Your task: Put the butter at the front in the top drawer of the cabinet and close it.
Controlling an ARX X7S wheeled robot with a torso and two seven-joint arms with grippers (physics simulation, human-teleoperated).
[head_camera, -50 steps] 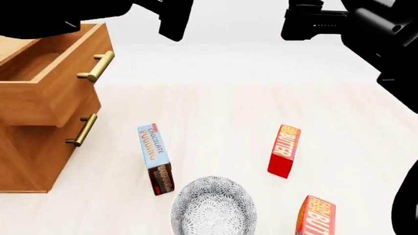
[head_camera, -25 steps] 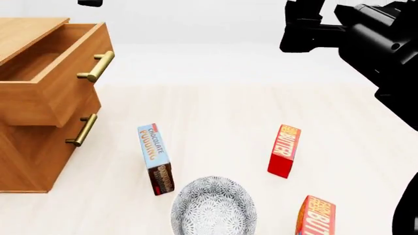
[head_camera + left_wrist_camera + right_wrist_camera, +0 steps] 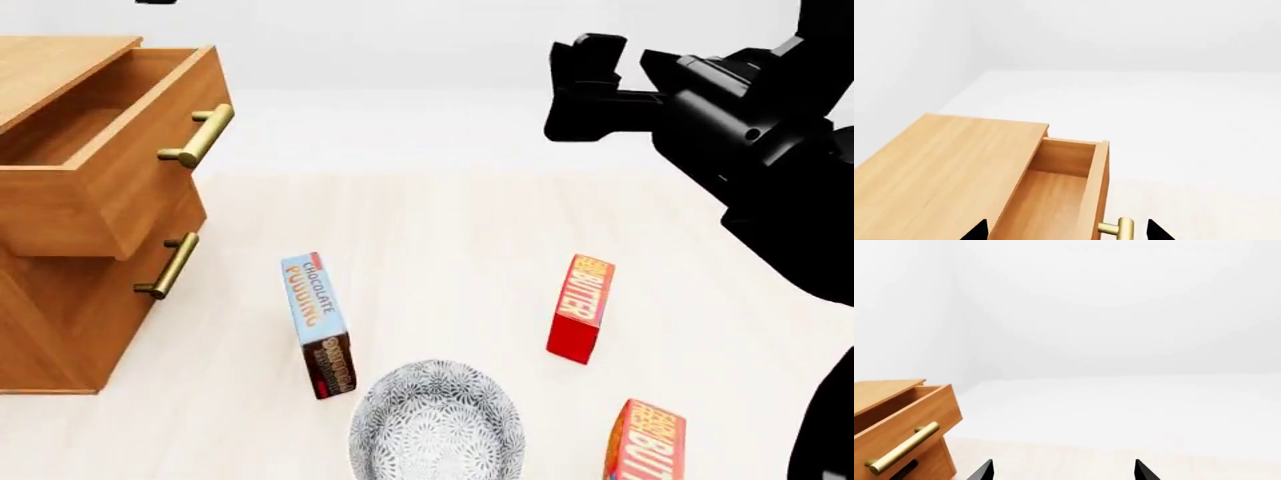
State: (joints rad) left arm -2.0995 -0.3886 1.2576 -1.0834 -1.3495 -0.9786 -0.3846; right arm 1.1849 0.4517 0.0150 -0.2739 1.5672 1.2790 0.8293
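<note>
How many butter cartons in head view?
2. One butter carton stands right of the pudding box; the second is at the bottom edge, right of the bowl, partly cropped. Open top drawer looks empty.

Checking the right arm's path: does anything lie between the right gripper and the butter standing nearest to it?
No. In the head view the right gripper hangs above and behind that butter, and only bare pale floor shows between them. The second butter carton stands nearer the robot.

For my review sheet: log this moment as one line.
top drawer: open, empty | front butter: on floor, untouched | right gripper: open, raised | left gripper: open, above drawer
</note>
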